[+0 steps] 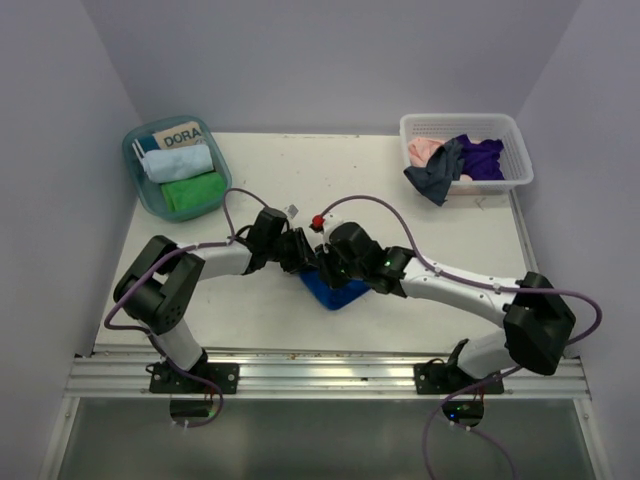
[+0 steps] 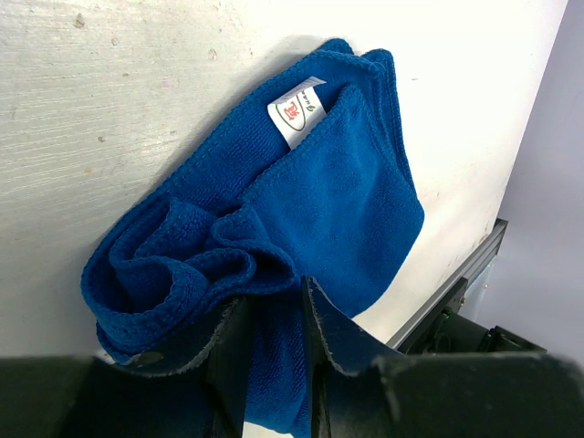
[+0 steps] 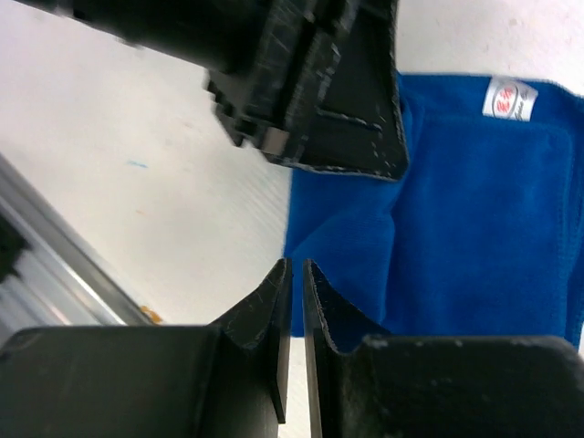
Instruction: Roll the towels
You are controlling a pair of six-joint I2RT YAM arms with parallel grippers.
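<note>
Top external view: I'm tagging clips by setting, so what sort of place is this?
Likely a robotics lab cell, not a home: a white table boxed in by blank walls, an aluminium rail carrying two arm bases, a teal tub and white basket of towels.

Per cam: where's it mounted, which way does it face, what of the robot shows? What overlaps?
Top external: above and behind the bases, looking down on the table; left arm and right arm whole, meeting over the towel.
Left wrist: on the left arm, looking along the left gripper, shut on a towel fold; tag beyond.
Right wrist: on the right arm, looking down past the right gripper, shut; left gripper above.
Shared: both wrist views show the towel and tag.
</note>
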